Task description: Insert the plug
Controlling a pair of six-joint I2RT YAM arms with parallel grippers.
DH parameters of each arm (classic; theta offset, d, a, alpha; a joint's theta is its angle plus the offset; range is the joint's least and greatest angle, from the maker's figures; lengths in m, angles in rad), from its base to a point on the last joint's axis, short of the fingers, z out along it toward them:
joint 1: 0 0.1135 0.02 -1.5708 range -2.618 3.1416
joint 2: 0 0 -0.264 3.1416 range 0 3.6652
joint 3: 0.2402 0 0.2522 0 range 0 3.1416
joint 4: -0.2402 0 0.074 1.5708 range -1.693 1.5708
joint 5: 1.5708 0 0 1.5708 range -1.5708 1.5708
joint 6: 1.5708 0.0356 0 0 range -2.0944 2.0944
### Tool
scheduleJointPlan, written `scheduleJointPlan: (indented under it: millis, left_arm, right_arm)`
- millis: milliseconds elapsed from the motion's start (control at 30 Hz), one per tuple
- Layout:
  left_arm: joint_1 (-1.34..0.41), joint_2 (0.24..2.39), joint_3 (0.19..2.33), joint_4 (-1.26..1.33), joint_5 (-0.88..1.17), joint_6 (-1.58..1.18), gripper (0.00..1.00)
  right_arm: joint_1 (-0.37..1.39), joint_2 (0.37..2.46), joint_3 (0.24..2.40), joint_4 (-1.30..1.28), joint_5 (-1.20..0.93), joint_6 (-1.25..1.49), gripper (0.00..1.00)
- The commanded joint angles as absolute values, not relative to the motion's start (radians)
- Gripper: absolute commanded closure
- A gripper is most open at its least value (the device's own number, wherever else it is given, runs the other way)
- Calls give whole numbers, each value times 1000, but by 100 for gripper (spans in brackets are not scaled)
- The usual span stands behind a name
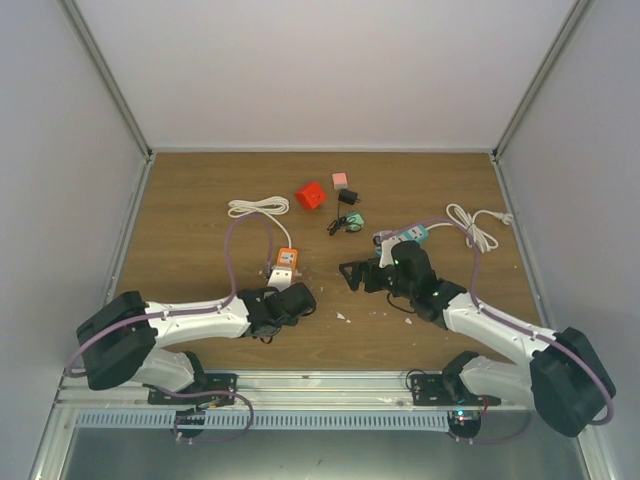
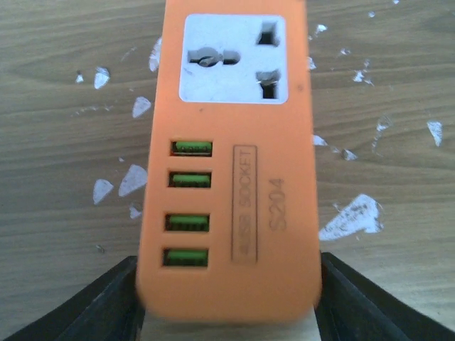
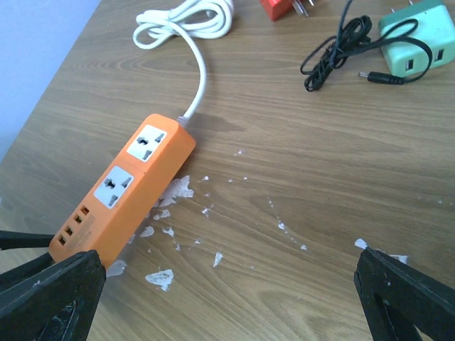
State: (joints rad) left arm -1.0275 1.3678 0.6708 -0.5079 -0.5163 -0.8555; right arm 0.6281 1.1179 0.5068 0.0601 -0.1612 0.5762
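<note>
Wood-grain tabletop [image 1: 180,250] bears the rigid orange plastic power strip [image 2: 227,177], its USB end pinched by my left gripper [image 2: 227,302], while my right gripper [image 3: 227,291] gapes empty, and the small red cube plug [image 1: 310,195] beyond looks light, hard, best clasped by its flat sides.

Power strip [image 2: 234,213], far end off-frame.
</note>
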Motion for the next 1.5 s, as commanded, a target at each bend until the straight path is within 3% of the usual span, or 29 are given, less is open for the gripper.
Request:
scheduleJointPlan:
  millis: [0,100,133,633,967,1033,1133,1200,1467]
  left_arm:
    - [-1067,1329,654,-461,-575,-925,23]
    - [-1080,1279,653,-466,-580,-920,2]
    - [-1082,1253,649,-459,-579,-916,1]
    - [-1083,844,560,-314,-673,-731,1]
    - [-1055,850,653,-361,-749,-644,1]
    - [-979,872,669,-320,-678,-571,1]
    - [-764,871,656,-209,-352,-447,1]
    - [-648,861,646,-187,-248,-423,1]
    - [-568,852,585,-156,-177,-407,1]
  right_arm:
    - [638,1152,514,48,-113,568,1]
    - [640,1170,516,49,-62,561,0]
    - [641,1176,516,48,-45,561,1]
    - [646,1202,518,77,57,605,1]
    - [669,1346,675,-29,158,602,0]
    - [669,1398,717,-43,183,608,1]
    - [667,1501,814,-85,205,618,0]
    - [667,1557,874,-94,248,600,0]
    - [659,1844,1156,-235,377,487,6]
